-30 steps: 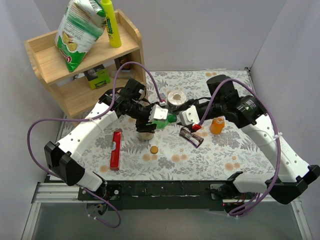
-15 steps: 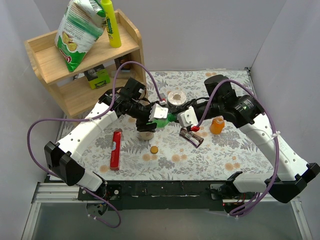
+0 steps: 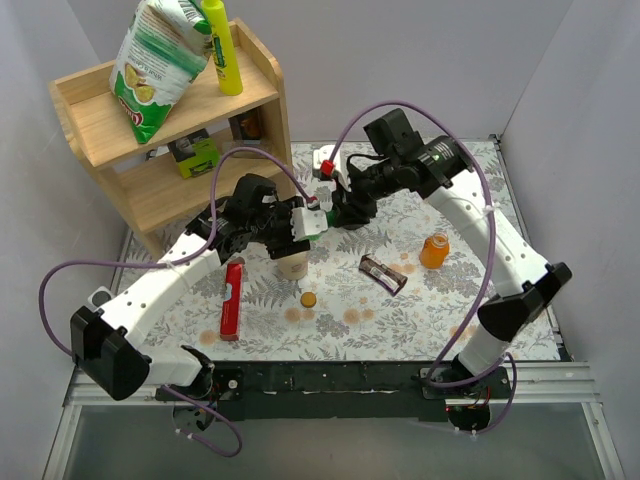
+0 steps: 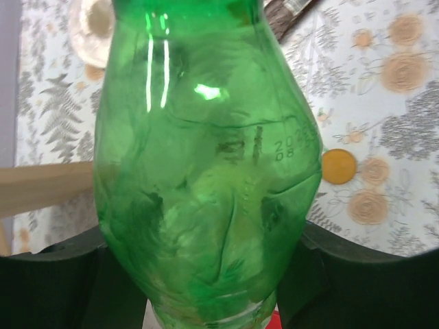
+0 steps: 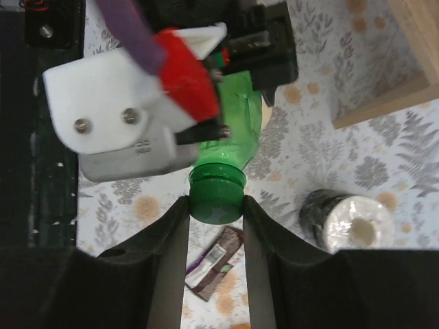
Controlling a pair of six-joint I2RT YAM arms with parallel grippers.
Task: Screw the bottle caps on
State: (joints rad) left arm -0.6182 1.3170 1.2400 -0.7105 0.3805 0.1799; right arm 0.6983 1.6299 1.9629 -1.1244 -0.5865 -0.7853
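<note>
My left gripper (image 3: 305, 220) is shut on the translucent green bottle (image 4: 206, 157), which fills the left wrist view and lies roughly level above the table. The dark green cap (image 5: 217, 199) sits on the bottle's neck (image 5: 230, 147). My right gripper (image 5: 217, 205) is shut on this cap, one finger on each side; it meets the left gripper at mid table (image 3: 345, 207). The orange bottle (image 3: 434, 250) stands upright at the right. The orange-brown cap (image 3: 308, 299) lies loose on the table and also shows in the left wrist view (image 4: 339, 166).
A cream bottle (image 3: 292, 265) stands just below the left gripper. A brown wrapper (image 3: 384, 274), a red bar (image 3: 232, 298) and a tape roll (image 5: 350, 223) lie on the flowered table. A wooden shelf (image 3: 150, 195) with a chip bag stands at the far left.
The right arm has swung up and toward the far side, and its gripper now closes on the green cap. The left gripper has shifted the bottle slightly away from the near edge.
</note>
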